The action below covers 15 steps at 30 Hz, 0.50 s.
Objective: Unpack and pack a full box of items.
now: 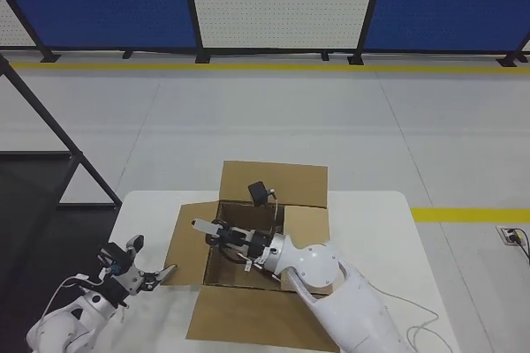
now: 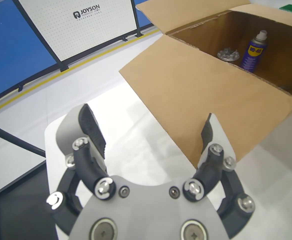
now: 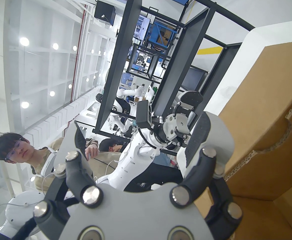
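An open cardboard box (image 1: 247,309) stands mid-table with its flaps folded out. Inside it I see a blue spray can (image 2: 254,52) standing upright beside a round metal part (image 2: 227,54). My right arm comes in over the box from the near right side. Its right gripper (image 1: 205,228) is open and holds nothing, over the box's left wall (image 3: 260,126). My left gripper (image 2: 151,128) is open and holds nothing above the table, just left of the box's left flap (image 2: 198,101). From above, the left gripper (image 1: 153,258) sits near the table's front left corner.
The white table (image 1: 380,229) has bare room to the right of the box. A black metal frame (image 1: 35,115) stands close to the table's left edge. The left flap (image 1: 184,243) reaches out toward the left gripper.
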Tool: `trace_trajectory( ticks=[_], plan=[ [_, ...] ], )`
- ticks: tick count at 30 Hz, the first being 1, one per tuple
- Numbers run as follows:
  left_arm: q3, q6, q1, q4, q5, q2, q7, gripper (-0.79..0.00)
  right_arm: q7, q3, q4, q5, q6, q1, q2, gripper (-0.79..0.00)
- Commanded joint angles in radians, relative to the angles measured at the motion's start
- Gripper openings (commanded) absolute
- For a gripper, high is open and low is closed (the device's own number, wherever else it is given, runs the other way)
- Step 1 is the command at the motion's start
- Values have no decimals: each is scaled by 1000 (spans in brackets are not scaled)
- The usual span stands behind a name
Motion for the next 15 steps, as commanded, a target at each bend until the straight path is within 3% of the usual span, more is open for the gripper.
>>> trace_trajectory(
  ticks=[1, 15],
  plan=[
    [7, 0, -5, 6, 8, 0, -1, 0, 4, 14, -30, -10, 12, -19, 6, 0],
    [39, 12, -26, 40, 48, -1, 5, 0, 19, 40, -91, -36, 41, -54, 15, 0]
  ],
)
